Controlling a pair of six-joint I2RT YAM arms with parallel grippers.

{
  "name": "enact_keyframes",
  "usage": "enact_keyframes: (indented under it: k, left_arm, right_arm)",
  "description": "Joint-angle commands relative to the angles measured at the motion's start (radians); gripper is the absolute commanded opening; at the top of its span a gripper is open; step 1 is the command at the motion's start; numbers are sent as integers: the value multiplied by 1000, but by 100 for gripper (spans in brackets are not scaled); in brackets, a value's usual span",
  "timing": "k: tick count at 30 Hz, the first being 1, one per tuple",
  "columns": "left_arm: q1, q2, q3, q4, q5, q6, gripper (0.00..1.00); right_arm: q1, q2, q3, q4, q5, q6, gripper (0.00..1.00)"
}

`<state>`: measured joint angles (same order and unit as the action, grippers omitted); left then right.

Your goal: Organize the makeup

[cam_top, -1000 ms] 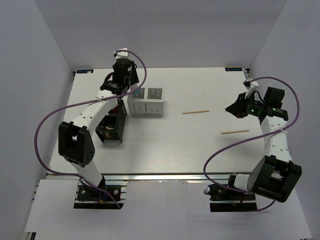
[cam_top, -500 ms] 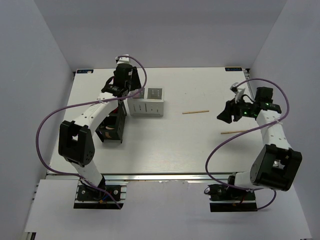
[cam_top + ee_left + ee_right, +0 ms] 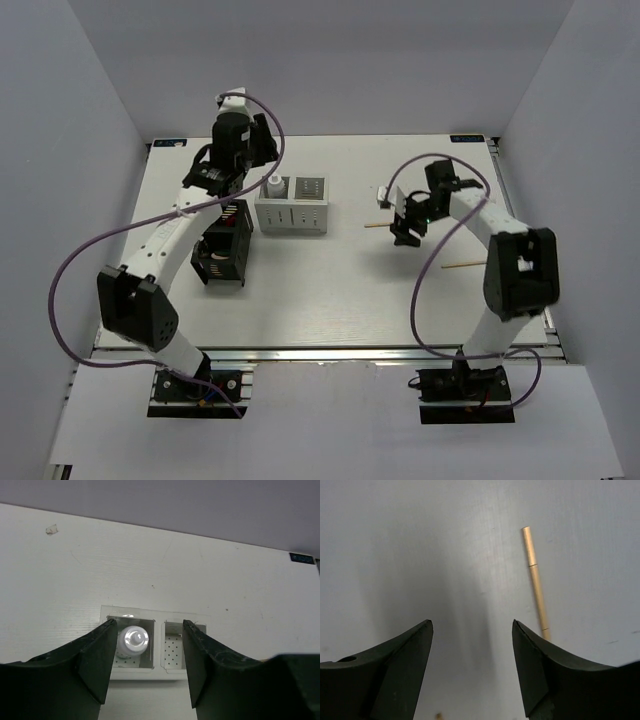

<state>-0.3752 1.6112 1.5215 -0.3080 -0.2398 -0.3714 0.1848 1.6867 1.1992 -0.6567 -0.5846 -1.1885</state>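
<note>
A white bottle (image 3: 132, 640) stands upright in the left compartment of the white box (image 3: 159, 653); it shows too in the top view, bottle (image 3: 273, 186) in box (image 3: 300, 214). My left gripper (image 3: 149, 625) hovers open above and behind the box, holding nothing; it sits at the back left (image 3: 238, 152). A thin wooden stick (image 3: 535, 581) lies on the table under my open right gripper (image 3: 471, 623). From above, that gripper (image 3: 404, 236) hangs over the right end of this stick (image 3: 377, 225). A second stick (image 3: 470, 265) lies further right.
A black open-frame holder (image 3: 222, 250) stands left of the white box, under my left arm. The box's right compartment (image 3: 176, 647) shows only its dotted floor. Purple cables loop beside both arms. Grey walls close in the table on three sides.
My right arm swung left from the table's right side to the middle stick, and its gripper went from shut to open. My left gripper drew back from the box, leaving the bottle in it.
</note>
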Motion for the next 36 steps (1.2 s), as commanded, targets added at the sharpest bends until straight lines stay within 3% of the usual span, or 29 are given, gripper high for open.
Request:
enact_keyframes:
  k: [1,2,5,9,16,22,31,35,36]
  left_arm:
    - [-4,-172,0,-20,40,-17,63]
    - [-4,-248,-61,-13,62,-32,49]
    - [-4,-415,-171,6,97,-73,41]
    - [-4,-609,-351,-19,151,-165,59]
    - [-4,-901,-650,-77,166,-287,76]
    - [-4,-1069,-770,-103,157,-396,80]
    - [-4,-1077,-756,-163,142,-380,81]
    - [-4,-1077,-761,-154,142,-388,81]
    - [-5,-1077,-761,-154,140,-388,81]
  right_arm:
    - [10,157,230,63,35,-13,70]
    - [13,242,287,16,29,3,70]
    - [24,342,476,-53,17,13,72]
    - [45,410,525,-92,9,-52,72]
    - [71,439,511,-168,-1,-190,72]
    - [84,507,559,-193,23,-204,71]
    - [90,591,635,-213,81,-189,64]
    - [91,634,675,-300,106,-220,49]
    - [91,645,689,-332,118,-229,40]
